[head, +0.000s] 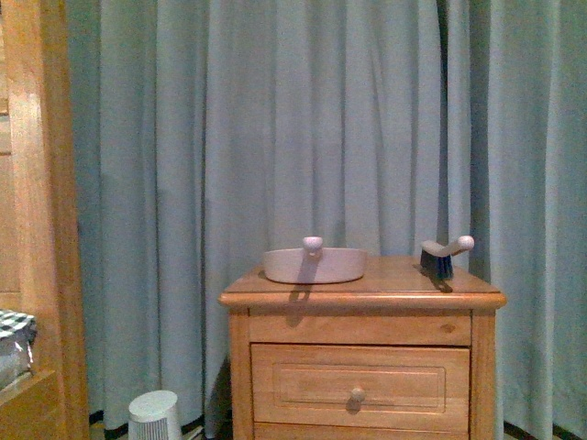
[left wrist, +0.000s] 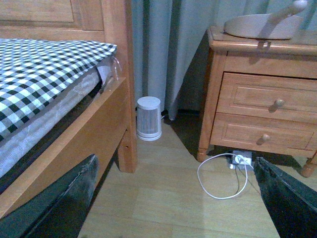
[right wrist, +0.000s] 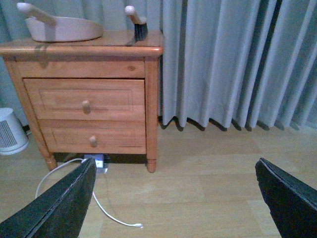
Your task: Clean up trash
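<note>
No crumpled white paper wad shows in any view; the trash is out of view. A pale mauve dustpan [head: 315, 264] sits on a wooden nightstand [head: 362, 367], also in the left wrist view [left wrist: 260, 26] and right wrist view [right wrist: 63, 27]. A small hand brush [head: 444, 254] with dark bristles lies on the nightstand's right side [right wrist: 136, 22]. My left gripper [left wrist: 176, 203] is open and empty above the wooden floor. My right gripper [right wrist: 176, 203] is open and empty above the floor, to the right of the nightstand.
A wooden bed frame [left wrist: 106, 116] with a checked mattress cover [left wrist: 39, 69] stands to the left. A small white ribbed appliance [left wrist: 149, 118] stands between bed and nightstand. A white cable [left wrist: 223, 176] and power strip [left wrist: 241, 159] lie under the nightstand. Grey-blue curtains [head: 303, 119] hang behind.
</note>
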